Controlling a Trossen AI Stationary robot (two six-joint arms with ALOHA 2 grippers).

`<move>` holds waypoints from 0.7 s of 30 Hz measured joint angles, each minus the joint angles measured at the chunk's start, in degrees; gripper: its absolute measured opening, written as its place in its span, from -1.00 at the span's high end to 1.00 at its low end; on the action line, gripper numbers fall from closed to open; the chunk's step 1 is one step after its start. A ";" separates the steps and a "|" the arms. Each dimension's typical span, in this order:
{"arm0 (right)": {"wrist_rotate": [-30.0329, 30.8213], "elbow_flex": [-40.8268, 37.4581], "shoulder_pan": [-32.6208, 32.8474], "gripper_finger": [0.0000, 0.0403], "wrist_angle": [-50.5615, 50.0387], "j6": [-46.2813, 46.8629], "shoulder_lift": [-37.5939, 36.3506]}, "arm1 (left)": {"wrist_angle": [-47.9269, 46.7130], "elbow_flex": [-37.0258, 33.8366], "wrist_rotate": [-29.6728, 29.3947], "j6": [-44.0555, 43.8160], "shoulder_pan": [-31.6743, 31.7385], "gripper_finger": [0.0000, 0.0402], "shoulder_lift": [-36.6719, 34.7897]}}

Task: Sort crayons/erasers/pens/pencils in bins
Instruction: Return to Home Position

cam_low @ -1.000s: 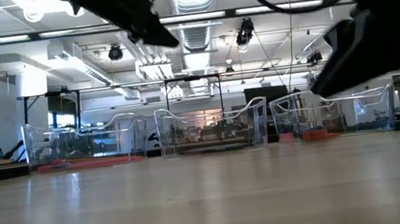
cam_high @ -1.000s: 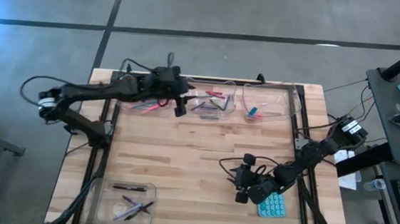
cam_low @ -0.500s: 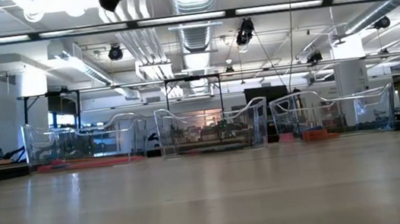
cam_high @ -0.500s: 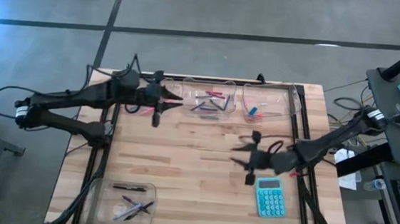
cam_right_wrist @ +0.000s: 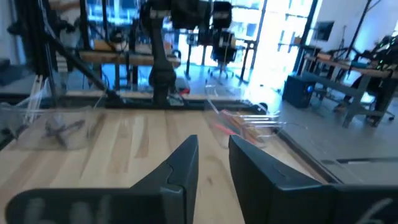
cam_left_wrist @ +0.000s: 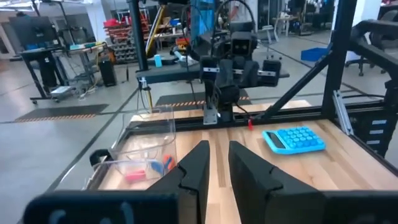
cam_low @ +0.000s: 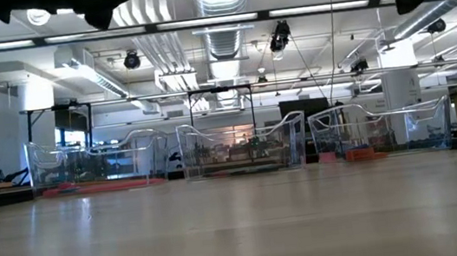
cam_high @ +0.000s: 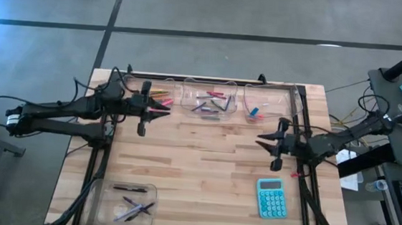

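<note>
Left gripper [cam_high: 160, 108] and right gripper [cam_high: 265, 141] look narrowly parted, empty; clear bins [cam_high: 209, 99] hold coloured sticks.

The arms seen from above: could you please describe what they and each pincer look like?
Both arms are dark, slim and jointed, with loose black cables looping along them. The left arm has a pale band at its outer joint. Each ends in a black two-finger part: the left pincer and the right pincer. In the wrist views the fingers are flat, matte, angular slabs.

We see two slim black jointed arms trailing looped black cables, each ending in flat, matte dark fingers [cam_left_wrist: 199, 171].
</note>
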 joint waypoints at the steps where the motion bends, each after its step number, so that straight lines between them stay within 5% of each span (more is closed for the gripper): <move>1: 0.01 -1.30 0.00 0.62 0.01 -0.36 -2.24 | 1.04 -1.35 0.04 -0.06 0.00 0.78 -0.64; 13: -1.84 -8.76 0.02 0.69 0.98 -5.45 -25.15 | 2.37 -5.82 3.65 0.18 0.00 0.78 -11.75; 21: -13.39 -9.84 -0.73 0.69 4.39 -8.42 -23.65 | 6.99 -13.79 4.41 -2.61 0.02 0.78 -18.27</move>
